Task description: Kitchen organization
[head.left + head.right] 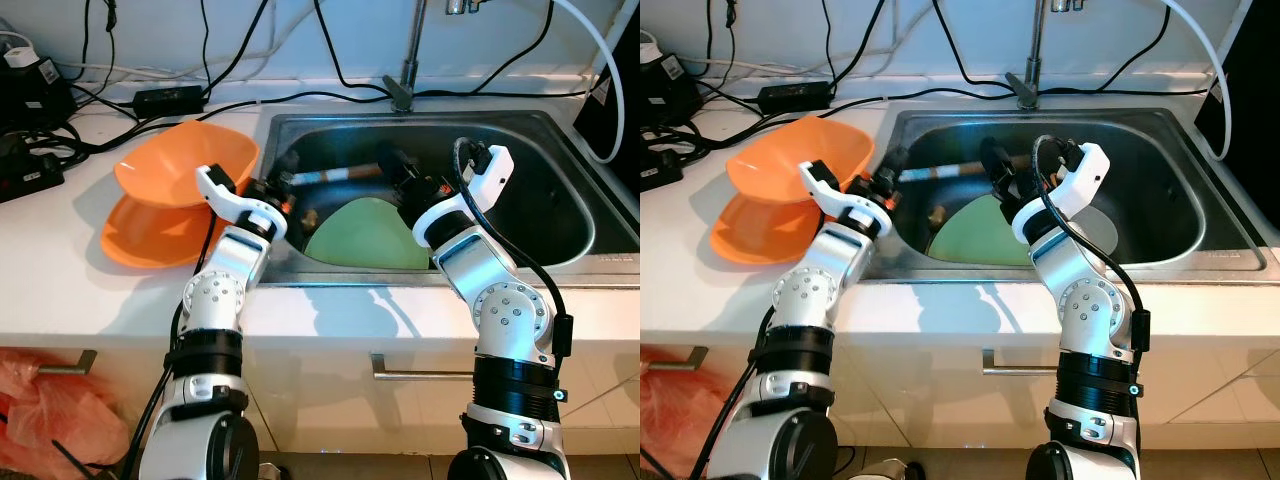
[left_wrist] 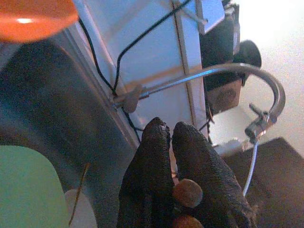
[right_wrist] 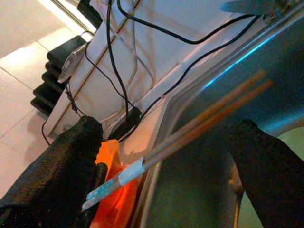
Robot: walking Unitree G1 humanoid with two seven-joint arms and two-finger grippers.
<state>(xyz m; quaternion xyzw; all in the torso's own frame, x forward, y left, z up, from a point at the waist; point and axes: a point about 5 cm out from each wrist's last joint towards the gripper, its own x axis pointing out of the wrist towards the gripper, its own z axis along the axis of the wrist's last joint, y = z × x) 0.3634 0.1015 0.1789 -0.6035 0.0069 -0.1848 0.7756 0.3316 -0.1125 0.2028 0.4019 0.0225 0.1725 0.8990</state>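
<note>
A pair of wooden chopsticks point(image 1: 335, 173) hangs level over the left part of the steel sink point(image 1: 560, 262). My left gripper point(image 1: 281, 186) is shut on one end; the round brown tips point(image 2: 187, 192) show between its fingers point(image 2: 147, 171). At the other end my right gripper point(image 1: 396, 170) is open, its two fingers point(image 3: 57, 166) standing either side of the chopsticks point(image 3: 199, 123) without touching them. A light green plate point(image 1: 365, 235) leans in the basin below both grippers.
Two orange bowls point(image 1: 185, 160) lie stacked on the white counter point(image 1: 60, 290) left of the sink. The faucet point(image 1: 408, 70) rises behind the basin. Black cables and power adapters point(image 1: 30, 90) crowd the back left. A red bag point(image 1: 40, 410) hangs by the cabinet.
</note>
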